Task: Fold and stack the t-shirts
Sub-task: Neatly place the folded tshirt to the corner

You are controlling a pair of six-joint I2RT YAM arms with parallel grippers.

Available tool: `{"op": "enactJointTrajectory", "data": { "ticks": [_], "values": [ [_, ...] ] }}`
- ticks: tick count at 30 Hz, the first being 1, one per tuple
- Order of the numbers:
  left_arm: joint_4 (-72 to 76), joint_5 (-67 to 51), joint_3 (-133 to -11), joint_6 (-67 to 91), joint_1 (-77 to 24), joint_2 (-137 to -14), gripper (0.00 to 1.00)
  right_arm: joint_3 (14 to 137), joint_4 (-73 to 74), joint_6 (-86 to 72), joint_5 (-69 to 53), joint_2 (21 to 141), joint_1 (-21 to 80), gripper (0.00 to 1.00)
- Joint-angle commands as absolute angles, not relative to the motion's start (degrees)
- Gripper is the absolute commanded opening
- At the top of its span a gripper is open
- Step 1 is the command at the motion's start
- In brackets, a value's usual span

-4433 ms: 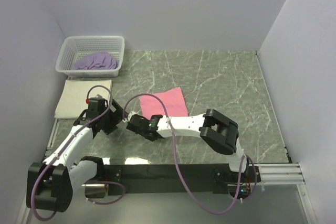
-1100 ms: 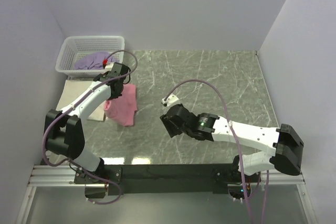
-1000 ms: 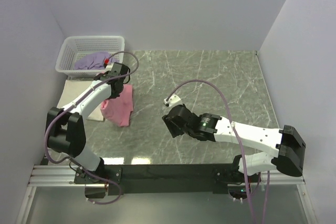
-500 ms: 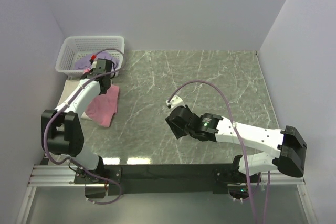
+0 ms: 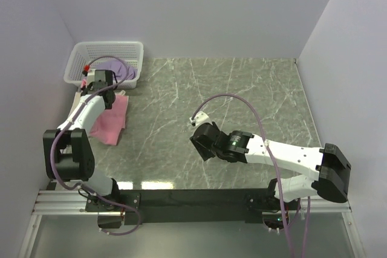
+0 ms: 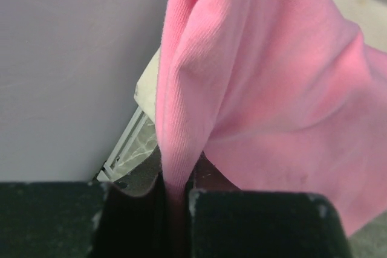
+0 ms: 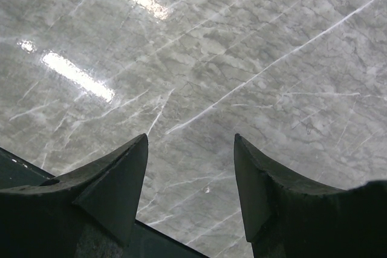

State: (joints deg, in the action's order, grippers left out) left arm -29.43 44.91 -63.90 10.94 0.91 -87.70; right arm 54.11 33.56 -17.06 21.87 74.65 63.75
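- Far over on the left side of the table (image 5: 254,89), just in front of the basket (image 5: 74,70), my left jaws are pinched tight on a fold of the pink shirt (image 5: 112,120).
- Seen from my left wrist, that fold runs down into the thin slit between my two dark fingers (image 6: 260,225), and the rest of the cloth spreads away above them and to the right.
- From above, the pink shirt trails from my grip toward the near side along the table's left edge, loosely bunched rather than flat.
- Beside it, a corner of the cream shirt (image 6: 148,83) peeks out next to the pale wall (image 6: 72,58). The pink cloth covers most of it.
- Whether the pink shirt rests fully on the cream one or partly hangs from my grip, I cannot tell.
- Crumpled in the basket lies the lavender shirt (image 5: 121,69), close behind my left wrist.
- My right jaws stand open near the middle of the table, with nothing between them.
- From my right wrist I see only bare marbled stone with bright glare streaks between the two fingertips (image 7: 115,185).
- My right jaws are well apart from all three shirts.
- My right arm (image 5: 284,155) reaches in from the near right corner, with a purple cable (image 5: 233,96) looping over it.
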Motion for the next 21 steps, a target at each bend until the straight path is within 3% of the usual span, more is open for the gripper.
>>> {"op": "enactJointTrajectory", "data": {
  "ticks": [1, 7, 11, 14, 17, 21],
  "values": [
    [-25.49, 47.99, -63.02, 14.06, 3.51, -88.59, 0.08, 53.61, 31.91, -16.87, 23.12, 75.06, 63.54, 0.65],
    [-24.26, 43.86, -63.46, 16.43, 7.37, -90.96, 0.21, 53.09, 31.20, -16.87, 22.59, 75.76, 63.54, 0.65],
    [-24.26, 44.64, -63.98, 17.84, 8.17, -91.93, 0.66, 53.00, 31.29, -16.87, 22.50, 75.94, 63.54, 0.65],
    [-24.00, 43.07, -63.81, 18.54, 8.88, -90.36, 0.78, 52.91, 31.64, -17.40, 23.03, 75.41, 63.46, 0.65],
    [-25.13, 41.93, -64.25, 19.77, 9.14, -88.43, 0.84, 52.82, 32.25, -18.28, 23.64, 74.62, 62.93, 0.65],
    [-27.06, 34.30, -63.99, 22.23, 9.14, -84.91, 0.84, 52.82, 33.66, -19.95, 23.64, 72.16, 59.95, 0.65]
  ]
}}
